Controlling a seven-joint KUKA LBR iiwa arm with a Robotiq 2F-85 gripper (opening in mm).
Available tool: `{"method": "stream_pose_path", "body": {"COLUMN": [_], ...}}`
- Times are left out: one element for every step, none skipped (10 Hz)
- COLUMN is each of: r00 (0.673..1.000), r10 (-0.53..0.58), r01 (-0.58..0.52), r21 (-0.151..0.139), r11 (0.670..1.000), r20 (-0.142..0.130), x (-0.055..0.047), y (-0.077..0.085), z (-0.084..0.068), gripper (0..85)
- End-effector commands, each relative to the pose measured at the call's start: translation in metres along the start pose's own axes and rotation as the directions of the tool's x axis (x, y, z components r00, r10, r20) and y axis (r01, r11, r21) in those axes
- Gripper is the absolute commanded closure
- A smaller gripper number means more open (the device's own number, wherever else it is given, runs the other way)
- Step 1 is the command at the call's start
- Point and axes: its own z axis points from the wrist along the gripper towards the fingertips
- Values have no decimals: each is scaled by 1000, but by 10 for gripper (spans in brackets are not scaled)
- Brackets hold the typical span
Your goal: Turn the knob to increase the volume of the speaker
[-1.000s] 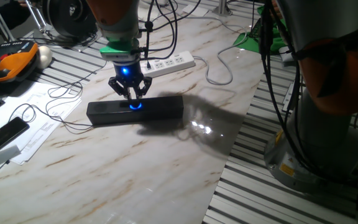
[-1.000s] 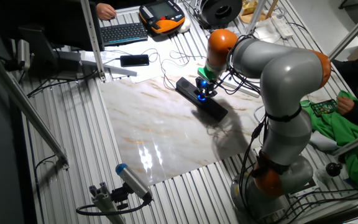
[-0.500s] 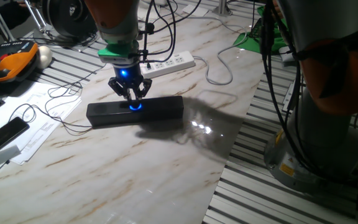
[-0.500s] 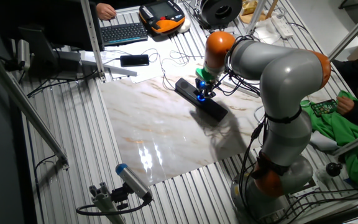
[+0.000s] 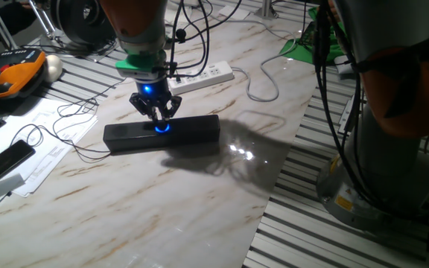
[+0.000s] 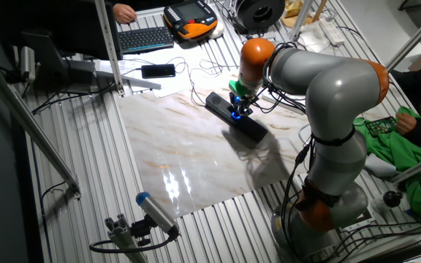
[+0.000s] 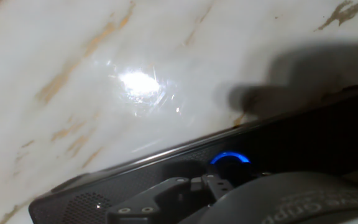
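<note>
The speaker point(image 5: 192, 128) is a long black bar lying on the marble tabletop point(image 5: 162, 201). It also shows in the other fixed view point(image 6: 252, 131) and in the hand view point(image 7: 328, 137). The knob point(image 5: 160, 126) glows blue at the bar's middle and also shows in the other two views point(image 6: 234, 113) point(image 7: 230, 158). My gripper point(image 5: 157, 117) points straight down on the knob, fingers closed around it; it also shows in the other fixed view point(image 6: 237, 109). In the hand view the fingertips are hidden by the hand's dark housing at the bottom.
A white power strip point(image 5: 203, 76) lies just behind the speaker, with cables around it. A black phone point(image 5: 2, 162) and papers point(image 5: 47, 145) lie at the left. An orange pendant point(image 6: 190, 16) and a keyboard point(image 6: 145, 38) sit beyond the table. Green cloth point(image 6: 408, 146) is at the right.
The hand has turned slightly about its own axis while staying on the knob. The speaker has not moved.
</note>
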Motion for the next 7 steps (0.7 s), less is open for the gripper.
{"method": "stream_pose_path", "body": {"r00": [1000, 1000, 1000, 1000, 1000, 1000, 1000], "r10": [2, 2, 2, 2, 5, 6, 8], "r01": [-2, -2, -2, -2, -5, -6, -8], "r21": [2, 2, 2, 2, 2, 4, 4], "r11": [1000, 1000, 1000, 1000, 1000, 1000, 1000], "r20": [4, 4, 4, 4, 0, 0, 0], "x": [0, 0, 0, 0, 0, 0, 0], "y": [-1, 0, 0, 1, 1, 2, 2], "z": [0, 0, 0, 0, -1, -1, -2], "gripper": [680, 680, 680, 680, 510, 510, 510]}}
